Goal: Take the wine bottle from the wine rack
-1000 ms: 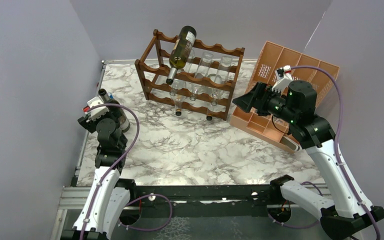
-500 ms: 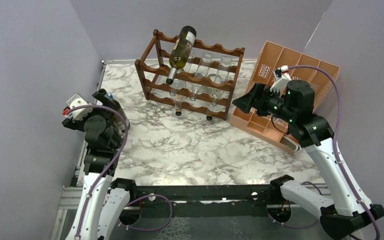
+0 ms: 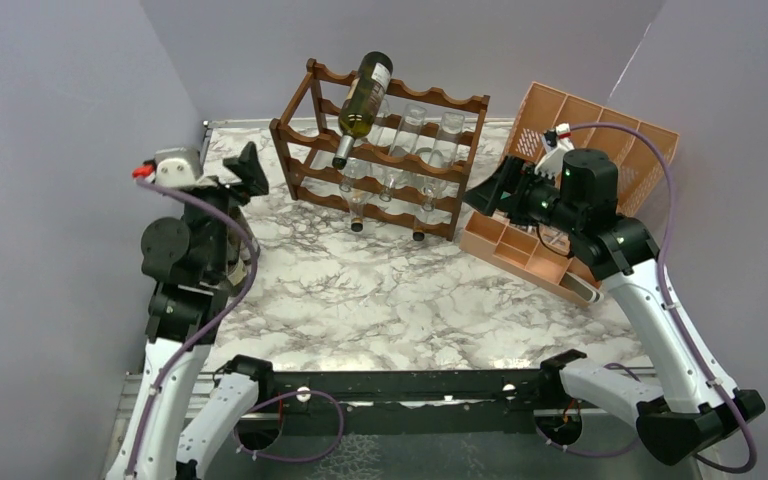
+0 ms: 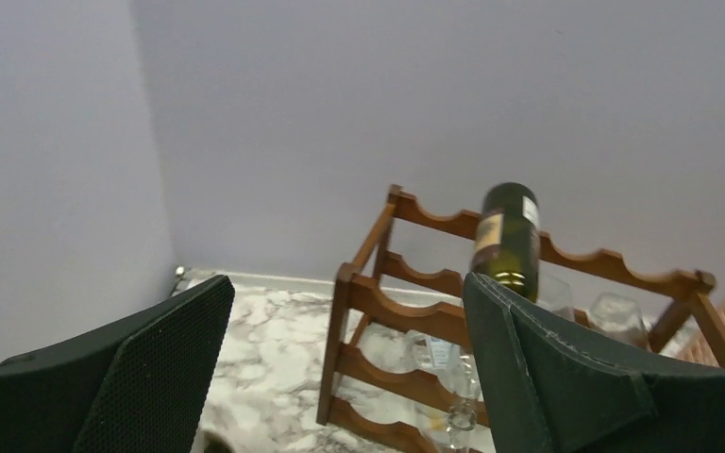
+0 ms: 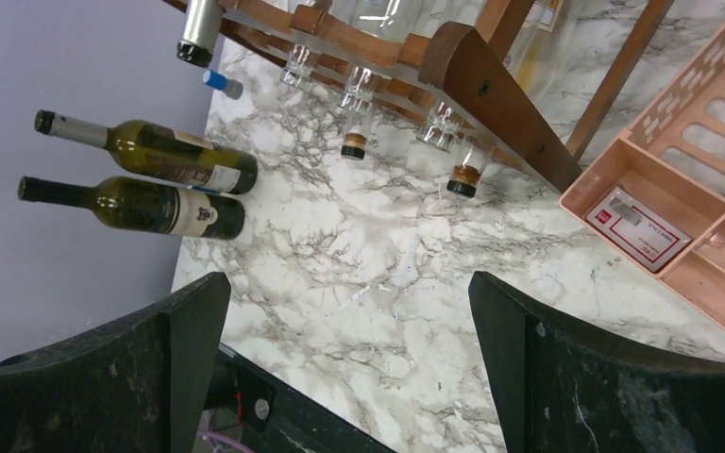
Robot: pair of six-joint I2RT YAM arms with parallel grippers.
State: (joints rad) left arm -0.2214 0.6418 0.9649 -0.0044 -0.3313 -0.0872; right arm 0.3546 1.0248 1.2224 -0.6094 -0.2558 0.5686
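Observation:
The dark brown wine rack [image 3: 380, 150] stands at the back of the marble table. A dark green wine bottle [image 3: 365, 95] lies tilted on its top tier, neck pointing down and forward. Several clear empty bottles lie in the lower tiers. My left gripper [image 3: 245, 172] is open and empty, raised left of the rack and apart from it. In the left wrist view the gripper [image 4: 349, 359] faces the rack [image 4: 378, 302] and bottle [image 4: 508, 236]. My right gripper [image 3: 485, 197] is open and empty, right of the rack; in its wrist view [image 5: 349, 330] only table lies between the jaws.
A peach-orange divided organiser [image 3: 580, 150] leans at the back right, close behind my right arm. Two green wine bottles [image 5: 151, 156] [image 5: 142, 203] stand on the table by the left wall. Grey walls close in on the left, back and right.
My left arm has lifted from the table's left edge and swung its gripper up to face the rack. My right arm has shifted slightly. The bottle on the rack has not moved.

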